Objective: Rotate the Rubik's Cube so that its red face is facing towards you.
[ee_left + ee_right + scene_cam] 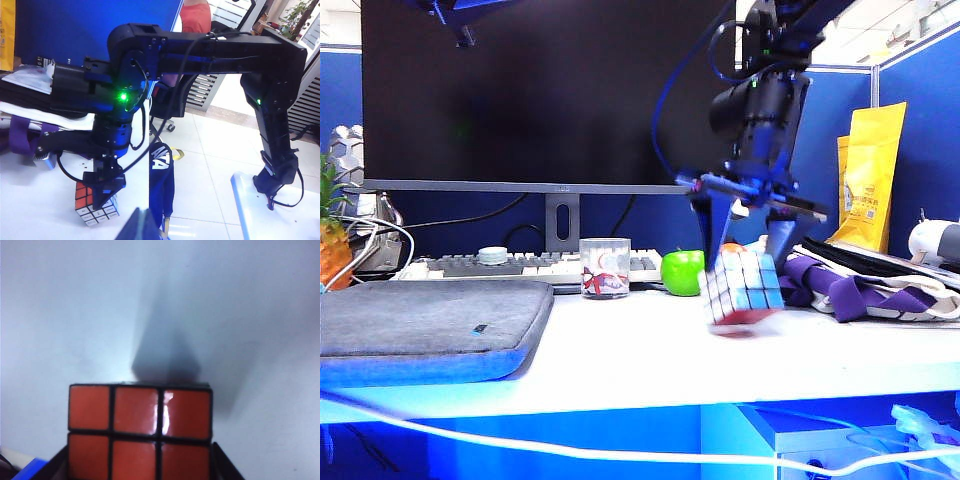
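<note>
Between right pincer [745, 262] fingers, gripped Rubik's Cube [742, 287], half-cropped; left pincer clenched, mostly unseen.

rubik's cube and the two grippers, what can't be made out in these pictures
- Rubik's Cube: blurred in the exterior view, so its tilt and contact with the table are unclear.
- Red face: cut off by the right wrist view's edge.
- Right gripper: its fingertips sit behind the cube in the exterior view; the left wrist view shows it dark over the cube.
- Left gripper: all but its fingertips out of view.
</note>
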Motion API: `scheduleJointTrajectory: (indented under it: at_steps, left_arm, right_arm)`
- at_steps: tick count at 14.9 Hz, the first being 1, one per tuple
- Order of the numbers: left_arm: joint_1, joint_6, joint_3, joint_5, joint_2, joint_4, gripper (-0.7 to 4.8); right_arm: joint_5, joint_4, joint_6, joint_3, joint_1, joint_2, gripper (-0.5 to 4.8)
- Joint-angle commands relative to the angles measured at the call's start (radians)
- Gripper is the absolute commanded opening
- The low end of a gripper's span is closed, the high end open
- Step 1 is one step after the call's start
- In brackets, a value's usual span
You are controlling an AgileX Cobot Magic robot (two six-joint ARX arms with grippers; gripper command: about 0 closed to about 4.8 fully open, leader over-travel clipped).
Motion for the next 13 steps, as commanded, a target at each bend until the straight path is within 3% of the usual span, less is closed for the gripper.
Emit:
scheduleJointTrajectory:
  at_steps: [1,5,7,8,13]
  left_arm:
    - [-0.002,0.012,0.0,0.042,-0.005,-0.009,-0.06]
    - [-0.011,0.04,0.0,0.046,-0.005,-0.044,-0.06]
    - [-0.012,0.052,0.0,0.045,-0.005,-0.055,-0.05]
    - [-0.013,0.068,0.0,0.046,-0.005,-0.061,-0.06]
    - [-0.013,0.114,0.0,0.047,-0.005,-0.13,-0.06]
  right_arm:
    - [0.003,0.0,-0.006,0.002,0.007,0.06,-0.02]
    - [-0.006,0.163,-0.004,0.004,0.013,0.095,0.1]
    - [0.033,0.15,-0.005,0.064,0.011,0.094,4.79]
    - [0.127,0.095,-0.005,0.12,0.011,0.093,4.79]
    - [0.177,0.016,-0.01,0.166,0.015,0.057,4.79]
